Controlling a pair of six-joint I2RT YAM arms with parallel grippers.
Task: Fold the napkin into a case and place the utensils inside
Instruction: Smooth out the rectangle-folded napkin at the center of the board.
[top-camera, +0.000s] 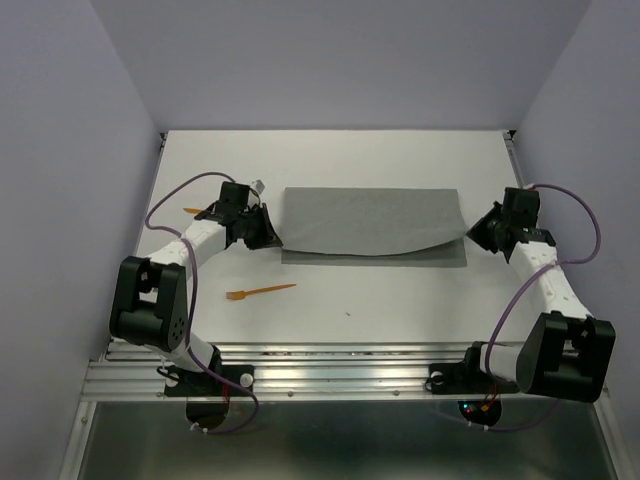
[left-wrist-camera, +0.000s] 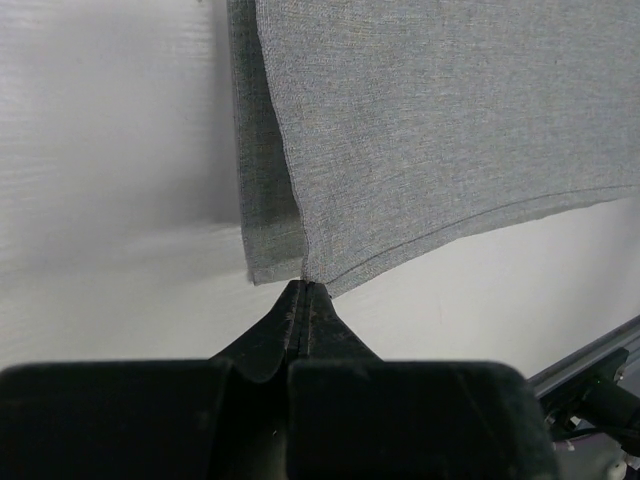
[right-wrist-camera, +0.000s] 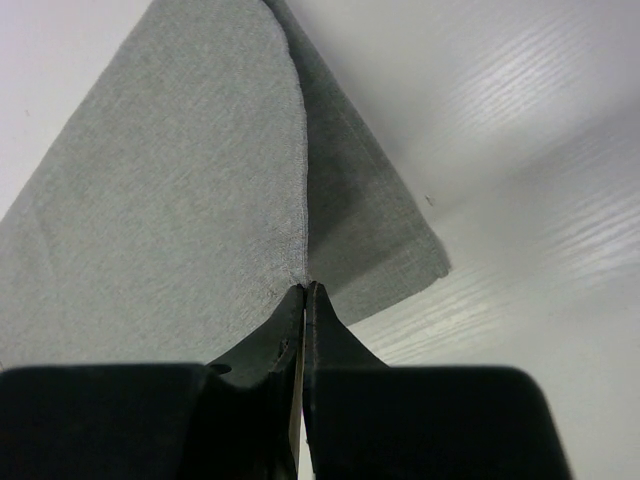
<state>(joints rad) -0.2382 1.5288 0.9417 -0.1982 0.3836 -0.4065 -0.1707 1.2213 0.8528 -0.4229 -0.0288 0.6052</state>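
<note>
The grey napkin (top-camera: 372, 225) lies folded over itself mid-table, its upper layer lifted off the lower one. My left gripper (top-camera: 272, 236) is shut on the upper layer's left corner (left-wrist-camera: 303, 268). My right gripper (top-camera: 470, 232) is shut on its right corner (right-wrist-camera: 303, 280). The lower layer (left-wrist-camera: 265, 215) lies flat on the table, also seen in the right wrist view (right-wrist-camera: 380, 240). An orange fork (top-camera: 258, 292) lies on the table in front of the napkin's left end. A second orange utensil (top-camera: 196, 210) pokes out beside my left arm. No case is formed.
White table (top-camera: 400, 300) with a metal rail (top-camera: 330, 365) along the near edge. Grey walls stand on three sides. Purple cables (top-camera: 575, 235) loop off both arms.
</note>
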